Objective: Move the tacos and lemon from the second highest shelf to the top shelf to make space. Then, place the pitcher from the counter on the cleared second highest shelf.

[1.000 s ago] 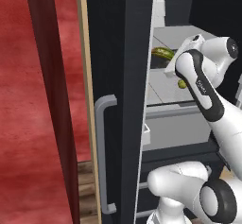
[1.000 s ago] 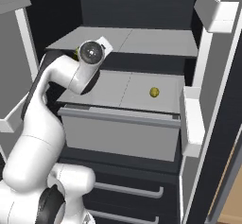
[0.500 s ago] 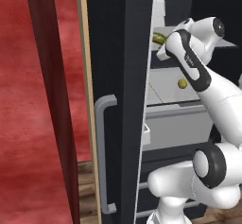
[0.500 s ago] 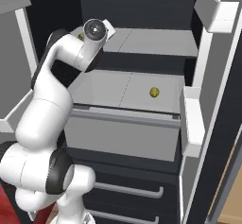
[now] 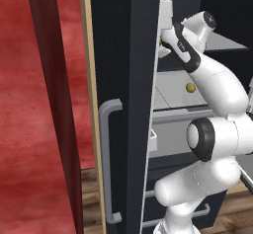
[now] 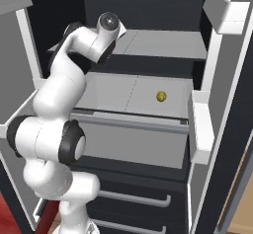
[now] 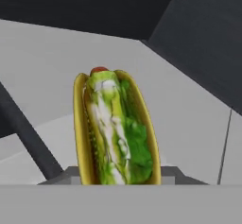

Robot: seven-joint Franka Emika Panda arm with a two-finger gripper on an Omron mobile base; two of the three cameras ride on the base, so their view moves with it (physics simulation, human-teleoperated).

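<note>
Taco [image 7: 116, 128] sits right at the gripper, dead centre in the hand view, filling the space where the fingertips would rise. Fingertips themselves are hidden behind the shell, so I can't confirm contact directly; my read is the gripper is clamped on the taco, since it sits off any surface and rides with the hand.

Taco's long axis runs straight away from the gripper along the view axis, open side up, lettuce and sauce showing, red bit at the far tip.

Past and below the taco: flat grey panel, which I take as the top shelf [image 6: 163, 43]. In the right base view the hand end of the arm is up at that level, at the shelf's left front corner. So the drop spot lies ahead of and beneath the gripper, not to either side. The coming move is a matter of going forward, then down; dark fridge wall sits to the right in the hand view, so there's little margin on that side.

Further off, lower than the gripper: the lemon [image 6: 161, 97] lies alone on the second highest shelf [image 6: 123, 122], well apart from the gripper, off toward the arm's right. Also visible in the left base view [image 5: 189, 87].

Pitcher and worktop: not reporting.
</note>
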